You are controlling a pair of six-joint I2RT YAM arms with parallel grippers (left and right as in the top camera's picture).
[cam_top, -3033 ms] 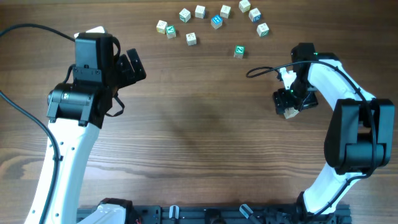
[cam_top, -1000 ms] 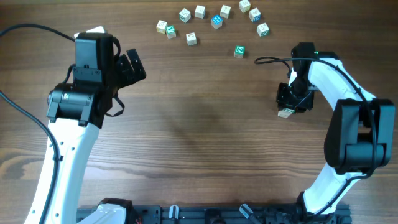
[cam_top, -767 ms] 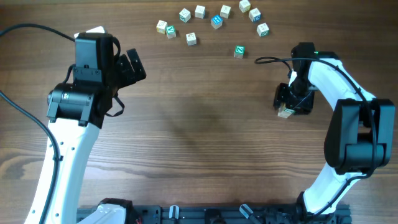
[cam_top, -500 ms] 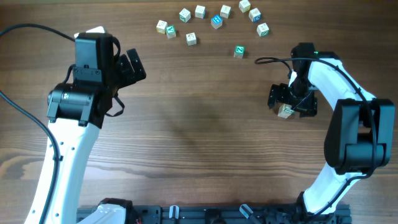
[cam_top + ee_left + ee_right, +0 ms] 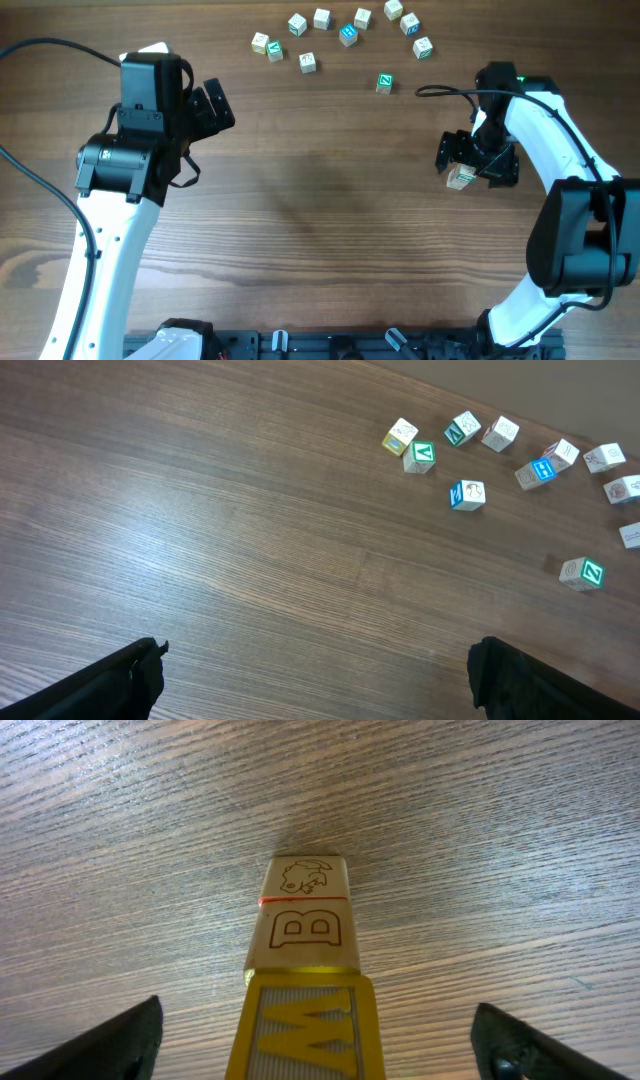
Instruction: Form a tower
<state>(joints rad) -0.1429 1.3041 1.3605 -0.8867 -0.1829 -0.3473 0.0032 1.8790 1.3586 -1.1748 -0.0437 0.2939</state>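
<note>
Tower (image 5: 303, 970) of pale wooden letter cubes, stood upright between the wide-spread jaws of the right gripper (image 5: 477, 164), touched by neither jaw, top face yellow with a W, brown-outlined B printed below, left gripper (image 5: 315, 672) spread wide, nothing held.

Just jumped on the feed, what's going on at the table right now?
The right gripper hangs over the tower, a small stack of wooden letter cubes on the right side of the table. Its jaws stand open on either side, not gripping it. The right wrist view shows a yellow W cube atop a B cube. The left gripper is open and holds nothing. The loose cubes lie clustered along the far edge.
</note>
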